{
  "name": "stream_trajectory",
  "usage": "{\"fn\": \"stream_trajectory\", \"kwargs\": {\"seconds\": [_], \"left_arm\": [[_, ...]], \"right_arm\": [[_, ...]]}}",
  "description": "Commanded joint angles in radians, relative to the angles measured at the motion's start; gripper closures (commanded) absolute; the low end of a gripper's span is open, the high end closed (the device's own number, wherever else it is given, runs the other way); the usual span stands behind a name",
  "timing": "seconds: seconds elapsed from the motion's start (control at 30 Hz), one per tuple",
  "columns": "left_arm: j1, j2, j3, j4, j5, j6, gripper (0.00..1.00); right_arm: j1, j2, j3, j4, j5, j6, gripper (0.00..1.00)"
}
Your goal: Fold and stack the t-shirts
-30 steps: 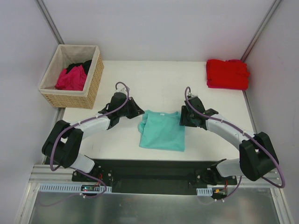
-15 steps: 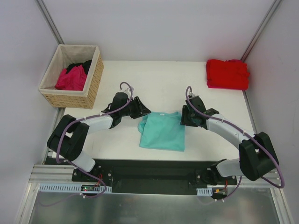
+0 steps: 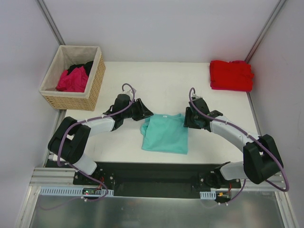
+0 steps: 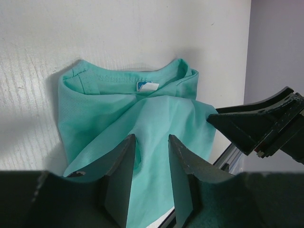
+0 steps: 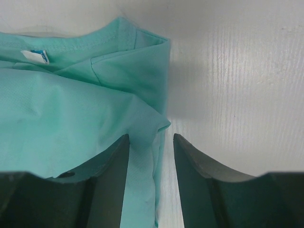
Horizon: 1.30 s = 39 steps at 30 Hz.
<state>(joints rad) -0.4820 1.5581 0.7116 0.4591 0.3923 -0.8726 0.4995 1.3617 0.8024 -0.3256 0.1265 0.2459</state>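
Observation:
A teal t-shirt (image 3: pixel 165 134) lies partly folded at the middle of the white table, its neck label (image 4: pixel 147 86) toward the far side. My left gripper (image 3: pixel 145 114) is open at the shirt's upper left corner, with teal cloth showing between its fingers (image 4: pixel 118 161). My right gripper (image 3: pixel 185 119) is open at the upper right corner, and its fingers (image 5: pixel 114 161) straddle the shirt's right edge (image 5: pixel 159 128). A folded red t-shirt (image 3: pixel 231 75) lies at the far right corner. Magenta (image 3: pixel 72 80) and black (image 3: pixel 83 66) shirts lie in the basket.
The woven tan basket (image 3: pixel 51 71) stands on the table's far left corner. The right gripper's black body (image 4: pixel 259 126) shows at the right of the left wrist view. Grey walls close in both sides and the back.
My left gripper has moved right, up to the teal shirt's upper left corner. The right gripper and the shirt have barely moved.

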Motion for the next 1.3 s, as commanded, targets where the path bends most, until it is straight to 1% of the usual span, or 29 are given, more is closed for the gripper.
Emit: {"fn": "stream_trajectory", "kwargs": {"seconds": [0.0, 0.2, 0.47, 0.93, 1.03, 1.1, 1.13, 1.17, 1.2, 1.27], "left_arm": [[0.013, -0.007, 0.015, 0.039, 0.023, -0.002, 0.66], [0.013, -0.015, -0.003, 0.041, 0.028, -0.006, 0.67], [0.011, -0.012, -0.017, 0.058, 0.049, -0.012, 0.66], [-0.007, 0.008, -0.049, 0.078, 0.066, -0.022, 0.66], [-0.007, 0.010, -0.061, 0.084, 0.065, -0.022, 0.67], [-0.007, 0.014, -0.067, 0.085, 0.060, -0.020, 0.68], [-0.007, 0.014, -0.067, 0.085, 0.057, -0.020, 0.71], [-0.007, 0.017, -0.069, 0.085, 0.053, -0.020, 0.81], [-0.007, 0.025, -0.063, 0.085, 0.056, -0.019, 0.87], [-0.007, 0.034, -0.048, 0.072, 0.057, -0.013, 1.00]], "right_arm": [[-0.012, -0.003, 0.012, 0.019, 0.009, 0.001, 0.55], [-0.012, 0.025, 0.032, 0.034, -0.008, 0.012, 0.55], [-0.010, 0.050, 0.063, 0.039, -0.028, 0.026, 0.60], [0.002, 0.083, 0.096, 0.037, -0.036, 0.036, 0.61], [0.007, 0.089, 0.098, 0.039, -0.034, 0.038, 0.64], [0.007, 0.089, 0.100, 0.039, -0.033, 0.039, 0.70], [0.008, 0.091, 0.100, 0.039, -0.033, 0.041, 0.76], [0.007, 0.093, 0.104, 0.039, -0.031, 0.039, 0.94], [0.007, 0.094, 0.106, 0.037, -0.028, 0.044, 0.99], [0.008, 0.102, 0.119, 0.031, -0.028, 0.039, 0.99]]}}
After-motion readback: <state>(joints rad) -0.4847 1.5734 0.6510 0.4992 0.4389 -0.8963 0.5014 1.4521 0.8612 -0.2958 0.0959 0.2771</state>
